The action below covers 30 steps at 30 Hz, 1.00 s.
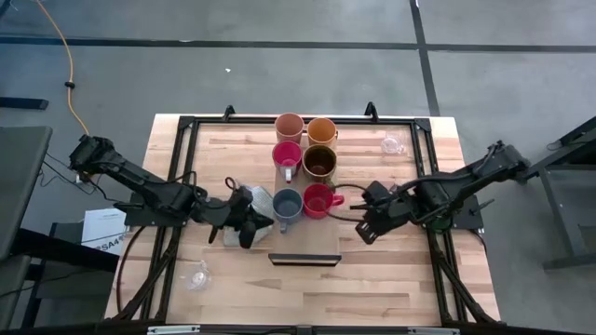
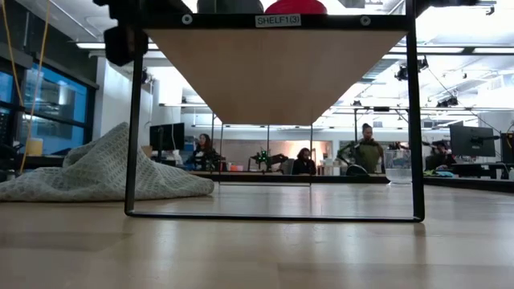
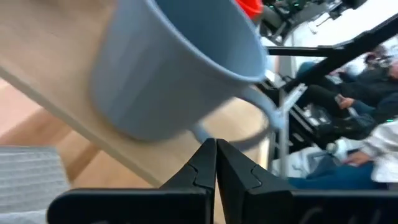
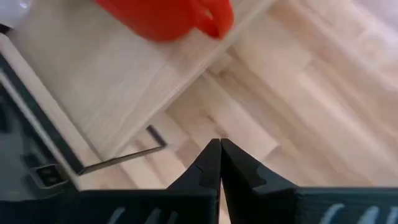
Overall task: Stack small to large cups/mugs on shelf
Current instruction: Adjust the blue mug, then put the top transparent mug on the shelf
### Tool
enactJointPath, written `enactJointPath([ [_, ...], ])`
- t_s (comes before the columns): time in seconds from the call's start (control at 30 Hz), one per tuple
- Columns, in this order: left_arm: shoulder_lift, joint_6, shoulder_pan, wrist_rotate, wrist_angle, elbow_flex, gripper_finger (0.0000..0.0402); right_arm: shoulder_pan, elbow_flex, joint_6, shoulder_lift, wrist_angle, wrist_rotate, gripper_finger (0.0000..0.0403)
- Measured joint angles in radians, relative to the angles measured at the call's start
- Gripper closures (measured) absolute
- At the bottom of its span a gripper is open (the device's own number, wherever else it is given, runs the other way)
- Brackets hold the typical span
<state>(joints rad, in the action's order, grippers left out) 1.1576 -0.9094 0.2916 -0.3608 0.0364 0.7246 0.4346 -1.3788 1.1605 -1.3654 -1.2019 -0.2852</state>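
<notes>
The light-wood shelf (image 1: pixel 304 237) stands raised on a black frame in the table's middle; the low view shows its underside (image 2: pixel 273 72). On it stand peach (image 1: pixel 290 126), orange (image 1: pixel 321 129), pink (image 1: pixel 287 154), brown (image 1: pixel 319 162), blue-grey (image 1: pixel 287 204) and red (image 1: pixel 318 199) mugs. One clear glass (image 1: pixel 392 144) stands on the table at the far right, another (image 1: pixel 196 276) at the near left. My left gripper (image 1: pixel 251 228) is shut, just left of the blue-grey mug (image 3: pixel 180 68), its tips near the handle (image 3: pixel 264 118). My right gripper (image 1: pixel 365 226) is shut, right of the red mug (image 4: pixel 168 15).
A grey cloth (image 1: pixel 258 198) lies on the table left of the shelf, beside my left gripper; it also shows in the low view (image 2: pixel 104 172). The black frame's posts (image 2: pixel 132 120) stand around the shelf. People sit at desks in the room beyond.
</notes>
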Motion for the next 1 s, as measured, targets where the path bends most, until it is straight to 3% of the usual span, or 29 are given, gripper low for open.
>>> enactJointPath([
  [0.3, 0.000, 0.074, -0.086, 0.187, -0.039, 0.000, 0.0402, 0.017, 0.183, 0.097, 0.135, 0.175, -0.003, 0.0403],
  [0.77, 0.023, 0.102, -0.175, 0.197, -0.035, 0.001, 0.0402, 0.015, 0.183, 0.097, 0.137, 0.180, -0.030, 0.0403],
  [1.0, -0.045, 0.118, -0.174, 0.288, 0.047, 0.002, 0.0402, 0.008, 0.183, 0.125, 0.137, 0.152, -0.029, 0.0403],
])
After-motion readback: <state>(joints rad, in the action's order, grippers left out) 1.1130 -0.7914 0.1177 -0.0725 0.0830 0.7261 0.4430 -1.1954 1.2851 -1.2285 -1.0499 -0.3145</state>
